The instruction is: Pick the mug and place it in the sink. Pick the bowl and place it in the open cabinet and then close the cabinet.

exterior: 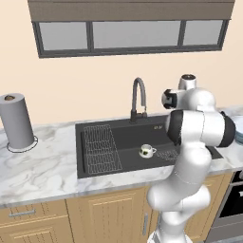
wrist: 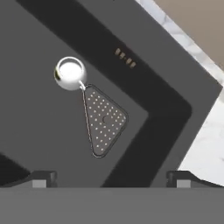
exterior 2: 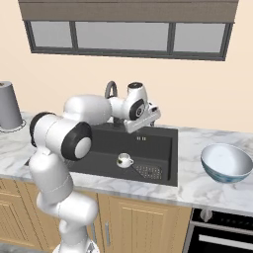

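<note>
The small white mug (exterior: 147,151) (exterior 2: 124,159) stands upright on the floor of the black sink (exterior: 124,131) (exterior 2: 159,143), beside the drain grate (wrist: 104,120). In the hand view the mug (wrist: 70,73) is seen from above, up and left of the grate. My gripper (exterior 2: 146,121) (wrist: 111,178) hovers over the basin's back right part, open and with nothing between its fingertips. The wide white-and-blue bowl (exterior 2: 226,162) rests on the marble counter right of the sink. The cabinet is in view.
A dark curved faucet (exterior: 137,97) rises behind the basin, and a wire rack (exterior: 99,147) lies in its left half. A grey paper-towel roll (exterior: 16,121) (exterior 2: 9,105) stands at the far left. An oven (exterior 2: 222,232) sits below the counter at the right.
</note>
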{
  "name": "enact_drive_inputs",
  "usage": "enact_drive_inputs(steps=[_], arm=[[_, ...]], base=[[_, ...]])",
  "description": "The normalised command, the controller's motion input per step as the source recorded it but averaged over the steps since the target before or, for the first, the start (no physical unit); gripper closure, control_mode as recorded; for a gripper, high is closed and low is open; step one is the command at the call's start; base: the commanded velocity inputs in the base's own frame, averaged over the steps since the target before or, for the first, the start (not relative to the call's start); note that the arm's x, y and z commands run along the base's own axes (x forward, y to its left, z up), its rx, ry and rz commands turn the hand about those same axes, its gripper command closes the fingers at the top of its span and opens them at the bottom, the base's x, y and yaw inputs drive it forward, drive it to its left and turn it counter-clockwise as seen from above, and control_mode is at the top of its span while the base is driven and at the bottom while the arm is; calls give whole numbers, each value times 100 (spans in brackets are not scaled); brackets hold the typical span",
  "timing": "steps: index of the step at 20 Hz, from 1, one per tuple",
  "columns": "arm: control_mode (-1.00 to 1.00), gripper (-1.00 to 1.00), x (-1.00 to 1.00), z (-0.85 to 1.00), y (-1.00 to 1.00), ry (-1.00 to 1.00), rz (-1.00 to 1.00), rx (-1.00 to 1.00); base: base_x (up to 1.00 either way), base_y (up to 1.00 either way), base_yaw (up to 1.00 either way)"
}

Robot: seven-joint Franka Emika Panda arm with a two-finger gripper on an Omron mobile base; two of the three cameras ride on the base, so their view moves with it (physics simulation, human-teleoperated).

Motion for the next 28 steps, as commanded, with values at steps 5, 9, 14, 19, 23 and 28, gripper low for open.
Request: enact_drive_inputs(steps=[5,9,14,19,23,28], arm=[[-100,-100,-42,40,-9,-4,-63,0],[-100,-100,-21,5,0,-11,-75,0],[-100,-100,-7,4,-2,-24,-73,0],[-100,-100,-2,8,-1,-26,-72,0],[-100,-100,0,0,-6,-30,-68,5],[-100,-100,-1,0,-24,-42,-55,7]], base=[[0,0,0],[0,0,0],[0,0,0],[0,0,0],[0,0,0],[0,0,0]])
